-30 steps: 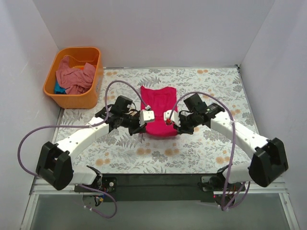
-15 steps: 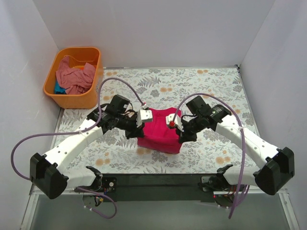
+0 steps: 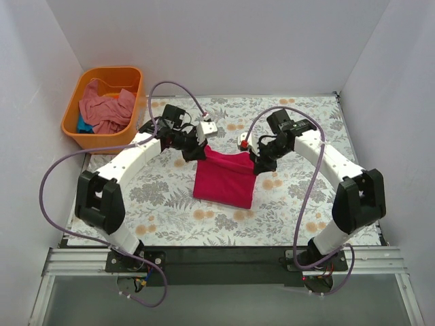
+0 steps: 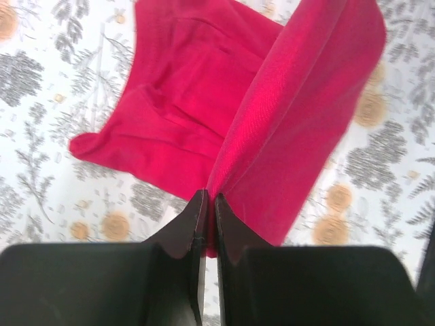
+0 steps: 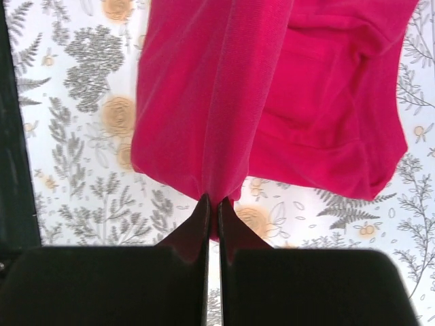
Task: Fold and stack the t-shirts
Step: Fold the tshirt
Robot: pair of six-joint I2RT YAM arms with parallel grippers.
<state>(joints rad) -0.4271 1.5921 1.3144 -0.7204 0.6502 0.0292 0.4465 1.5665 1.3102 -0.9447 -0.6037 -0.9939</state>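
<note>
A: Top cam: fixed high behind the arm bases, tilted down and forward. Wide shot, whole table cloth (image 3: pixel 299 204) plus the orange tub (image 3: pixel 102 139) at far left.
B: Wrist cams?
A: Each looks along its own jaws, down at the table, very close. Left gripper (image 4: pixel 209 197) and right gripper (image 5: pixel 213 200) fill the bottom edge.
B: Overlap?
A: All three see the crimson shirt (image 3: pixel 223 180) and the floral print around it.
</note>
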